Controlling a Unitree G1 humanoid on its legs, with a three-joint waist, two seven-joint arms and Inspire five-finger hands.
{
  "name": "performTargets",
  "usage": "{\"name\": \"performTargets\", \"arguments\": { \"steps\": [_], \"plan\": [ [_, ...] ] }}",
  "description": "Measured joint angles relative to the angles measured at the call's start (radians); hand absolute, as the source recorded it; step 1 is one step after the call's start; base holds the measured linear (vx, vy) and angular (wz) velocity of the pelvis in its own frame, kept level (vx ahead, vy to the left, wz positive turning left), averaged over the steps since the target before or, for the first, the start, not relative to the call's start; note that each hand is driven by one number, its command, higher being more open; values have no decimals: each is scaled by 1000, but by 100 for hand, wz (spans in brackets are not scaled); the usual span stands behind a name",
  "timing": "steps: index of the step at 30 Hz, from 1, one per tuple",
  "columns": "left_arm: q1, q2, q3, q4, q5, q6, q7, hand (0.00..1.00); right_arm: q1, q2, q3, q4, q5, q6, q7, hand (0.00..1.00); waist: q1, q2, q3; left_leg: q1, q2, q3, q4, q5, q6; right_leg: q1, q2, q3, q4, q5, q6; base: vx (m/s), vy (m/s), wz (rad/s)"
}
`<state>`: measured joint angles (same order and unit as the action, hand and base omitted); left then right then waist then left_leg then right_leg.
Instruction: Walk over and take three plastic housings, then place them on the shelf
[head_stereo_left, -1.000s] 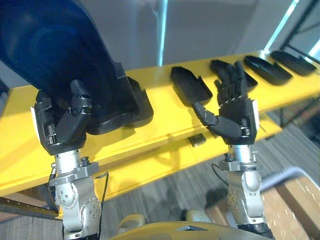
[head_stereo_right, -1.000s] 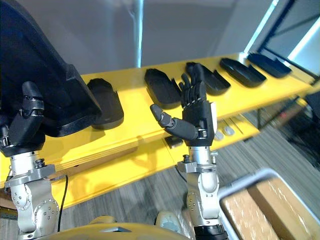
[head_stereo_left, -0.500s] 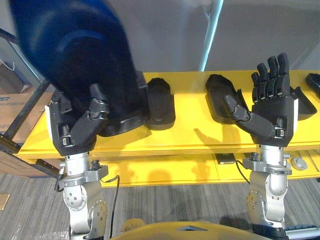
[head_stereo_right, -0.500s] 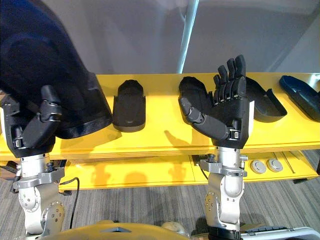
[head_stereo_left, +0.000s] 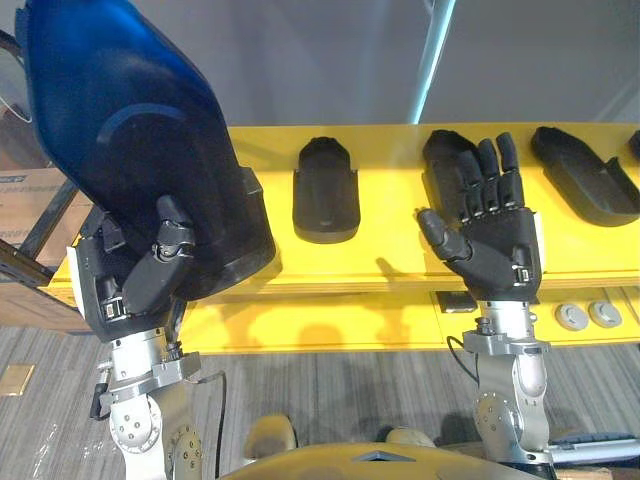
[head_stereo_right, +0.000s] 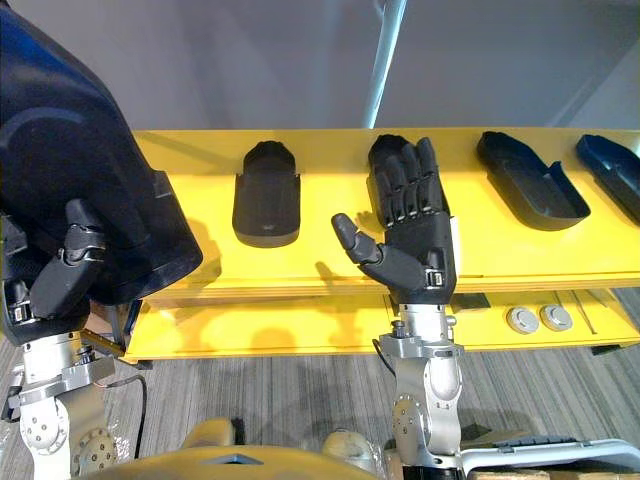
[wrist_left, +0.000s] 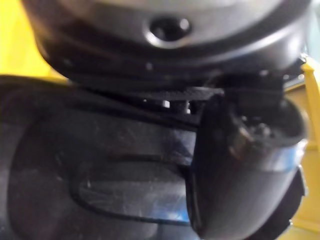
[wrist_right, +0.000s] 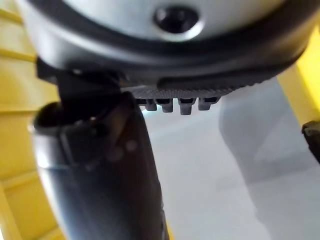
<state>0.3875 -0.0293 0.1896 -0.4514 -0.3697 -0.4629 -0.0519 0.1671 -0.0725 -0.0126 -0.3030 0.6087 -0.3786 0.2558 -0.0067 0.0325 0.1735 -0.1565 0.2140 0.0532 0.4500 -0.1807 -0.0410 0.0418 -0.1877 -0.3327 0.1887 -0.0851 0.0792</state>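
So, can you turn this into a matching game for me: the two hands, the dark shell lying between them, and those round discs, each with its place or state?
Things:
1. left hand
2. right hand
3. middle housing
4. round discs

Places or states:
A. lies flat on the top board of the yellow shelf, touched by neither hand
B. open, fingers straight, palm inward, holding nothing
C. sit on the shelf's lower board
D. curled on the held housing, which is raised in front of the shelf

Pairs: 1-D, 2-B, 3-A, 4-C.
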Motion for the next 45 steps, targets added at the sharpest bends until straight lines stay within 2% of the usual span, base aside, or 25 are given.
{"name": "performTargets", "arguments": {
  "steps": [2, 3, 4, 5, 6, 7, 8, 9, 10, 11, 12, 13, 14, 15, 16, 17, 18, 19, 21, 25, 28, 29, 30, 35, 45],
  "plan": [
    [-11, 0, 0, 14, 21, 7, 5, 0, -37, -6, 29, 1, 33, -2, 1, 100, -1, 4, -2, 12, 8, -24, -10, 7, -13, -20, -46, 39, 21, 7, 43, 4, 344, -34],
    [-22, 0, -1, 28, 29, 18, -8, 0, -56, -9, 46, 7, 37, -9, 1, 100, -1, 15, -5, 38, 8, -24, -33, 12, -28, -28, -81, 64, 35, 18, 77, 39, 512, -28],
    [-41, 7, -11, 44, 36, 35, -23, 0, -72, -2, 64, 36, 30, -24, -3, 100, 0, 23, -11, 62, -26, 4, -51, -20, -110, -26, -128, 89, 36, 42, 115, 62, 632, -29],
    [-51, 18, -17, 56, 40, 43, -28, 0, -74, 7, 78, 58, 19, -26, -11, 100, 4, 7, -9, 65, -59, 27, -42, -23, -97, -26, -156, 105, 29, 59, 114, 27, 636, -22],
    [-62, 35, -30, 83, 40, 60, -38, 0, -65, 19, 109, 96, -8, -26, -29, 100, 6, -1, -11, 58, -93, 40, -34, -37, -70, -23, -181, 122, -5, 122, 69, -11, 506, -15],
    [-70, 55, -32, 108, 49, 69, -50, 0, -60, 26, 156, 133, -19, -26, -30, 100, 12, -2, -11, 49, -102, 52, -38, -47, -47, -26, -183, 117, -41, 194, 3, -65, 473, -10],
    [-71, 70, -31, 114, 68, 72, -46, 0, -58, 32, 174, 147, -37, -26, -34, 100, 15, -5, -13, 43, -102, 58, -42, -54, -39, -32, -178, 118, -53, 215, -18, -44, 335, -5],
    [-73, 93, -30, 126, 87, 73, -42, 0, -53, 41, 197, 156, -62, -25, -39, 100, 23, -7, -15, 35, -104, 60, -59, -51, -30, -36, -161, 120, -50, 210, -15, -4, 304, 9],
    [-78, 123, -30, 136, 99, 75, -43, 0, -49, 42, 211, 156, -89, -25, -39, 100, 25, -29, -30, 23, -109, 56, -88, -38, -18, -27, -125, 118, -51, 193, -7, 73, 178, 24],
    [-84, 136, -25, 137, 94, 75, -44, 0, -50, 40, 209, 148, -92, -25, -28, 100, 29, -52, -44, 16, -125, 45, -112, -20, -4, -18, -94, 118, -50, 146, -5, 104, 139, 31],
    [-95, 137, -24, 142, 87, 75, -44, 0, -50, 39, 202, 144, -92, -28, -22, 100, 29, -58, -48, 9, -140, 32, -117, -9, 5, -13, -84, 117, -51, 130, -5, 148, 145, 50],
    [-134, 136, -27, 165, 83, 76, -44, 0, -44, 39, 178, 136, -92, -31, -16, 100, 22, -61, -49, 2, -160, 5, -128, 10, 14, -6, -77, 121, -43, 113, -8, 153, 82, 84],
    [-173, 138, -35, 182, 66, 87, -43, 0, -34, 41, 152, 137, -94, -30, -23, 100, -1, -59, -49, 10, -172, -26, -142, 29, 34, -5, -54, 172, 0, 35, -2, 147, 36, 85],
    [-179, 138, -36, 182, 63, 90, -41, 0, -31, 41, 146, 137, -94, -30, -24, 100, -5, -59, -49, 12, -175, -32, -144, 32, 37, -5, -43, 186, 6, 16, -4, 106, -63, 66],
    [-191, 124, -40, 180, 62, 94, -31, 0, -21, 39, 131, 138, -95, -29, -27, 100, -2, -57, -47, 24, -179, -36, -146, 34, 40, -3, 5, 207, 1, -32, -14, 75, -76, 17],
    [-190, 105, -41, 179, 66, 94, -8, 0, -19, 37, 116, 137, -94, -29, -26, 100, 3, -57, -50, 36, -183, -31, -138, 33, 39, 20, 29, 190, -40, -32, -30, 76, -67, 6],
    [-189, 94, -42, 179, 67, 94, 2, 0, -19, 36, 107, 137, -93, -30, -25, 100, 3, -53, -53, 39, -184, -29, -137, 33, 39, 40, 30, 192, -59, -23, -18, 76, -55, 2],
    [-189, 80, -45, 176, 67, 94, 14, 0, -19, 36, 84, 135, -94, -30, -27, 100, 0, -35, -55, 40, -183, -29, -141, 33, 37, 51, 33, 194, -75, -11, 0, 56, -38, 9],
    [-180, 78, -62, 162, 93, 97, 27, 0, -15, 34, 46, 134, -137, -29, -51, 100, 0, -19, -58, 54, -174, -26, -159, 38, 28, 54, 38, 193, -74, -10, 0, 15, -42, 0],
    [-142, 78, -56, 106, 172, 135, 34, 0, 46, 28, -4, 57, -172, -13, -46, 100, -6, -11, -61, 125, -158, -16, -240, 59, 0, 84, 44, 201, -74, -10, 0, -24, -55, -11],
    [-145, 82, -7, 90, 176, 224, 6, 0, 74, 28, -35, -24, -152, 2, -20, 100, -29, -9, -62, 142, -163, -10, -292, 90, -4, 82, 40, 202, -75, -10, 0, -84, -16, -4],
    [-145, 86, 16, 100, 176, 276, -11, 0, 76, 27, -37, -35, -151, 3, -16, 100, -35, -9, -63, 153, -168, -7, -320, 106, -5, 82, 35, 202, -77, -11, -1, -102, 0, -2],
    [-146, 89, 22, 108, 175, 293, -19, 0, 76, 28, -36, -37, -151, 4, -12, 100, -38, -9, -63, 156, -171, -6, -331, 113, -3, 82, 34, 201, -79, -11, -1, -103, 3, -2],
    [-154, 161, 48, 216, 94, 404, -57, 0, 74, 8, 5, -37, -155, 40, 53, 100, -42, -6, -64, 183, -170, 11, -429, 173, -6, 66, 34, 201, -80, -12, -2, -108, -11, 2],
    [-294, 237, 62, 513, -109, 446, -74, 0, -32, -127, 69, -16, -152, 68, 130, 100, -51, 24, -68, 184, -171, 28, -509, 262, -7, -3, 37, 212, -34, -6, 9, -53, 5, -1]
  ]
}}
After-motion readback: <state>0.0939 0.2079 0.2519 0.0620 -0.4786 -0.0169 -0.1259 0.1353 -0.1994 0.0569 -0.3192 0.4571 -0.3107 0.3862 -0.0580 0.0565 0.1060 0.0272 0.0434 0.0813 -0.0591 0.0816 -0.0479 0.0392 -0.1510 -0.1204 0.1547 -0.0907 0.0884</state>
